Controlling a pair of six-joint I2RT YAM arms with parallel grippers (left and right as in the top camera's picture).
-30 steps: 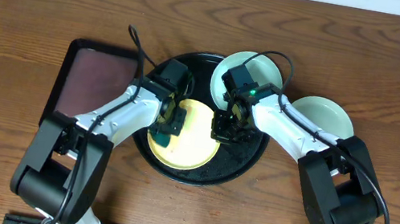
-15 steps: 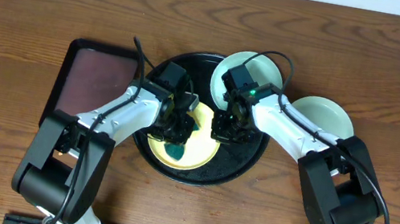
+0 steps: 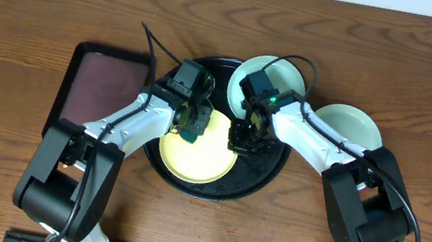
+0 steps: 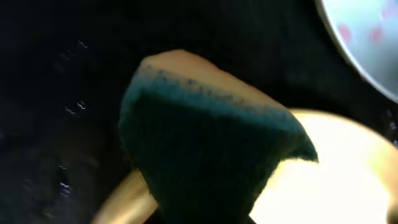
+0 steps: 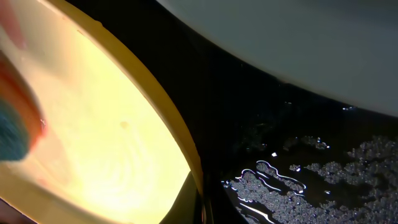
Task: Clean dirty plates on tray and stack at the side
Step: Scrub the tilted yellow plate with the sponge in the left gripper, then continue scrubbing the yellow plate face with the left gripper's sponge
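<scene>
The pale yellow plate (image 3: 197, 155) lies on the black round tray (image 3: 265, 171). My left gripper (image 3: 192, 122) is shut on a green sponge (image 4: 211, 143) and presses it on the plate's far edge. My right gripper (image 3: 245, 140) is shut on the yellow plate's right rim (image 5: 198, 186), holding it. One mint plate (image 3: 276, 69) rests on the tray's far right rim; the left wrist view shows red smears on it (image 4: 367, 37). A second mint plate (image 3: 352, 125) sits on the table to the right of the tray.
A dark brown rectangular tray (image 3: 99, 84) lies left of the black tray. The black tray's floor is wet with droplets (image 5: 311, 168). Both arms reach in over the black tray from its left and right sides.
My left gripper has swept the sponge from the plate's left side across its near middle and up to its far edge. The right gripper and the plates have stayed put.
</scene>
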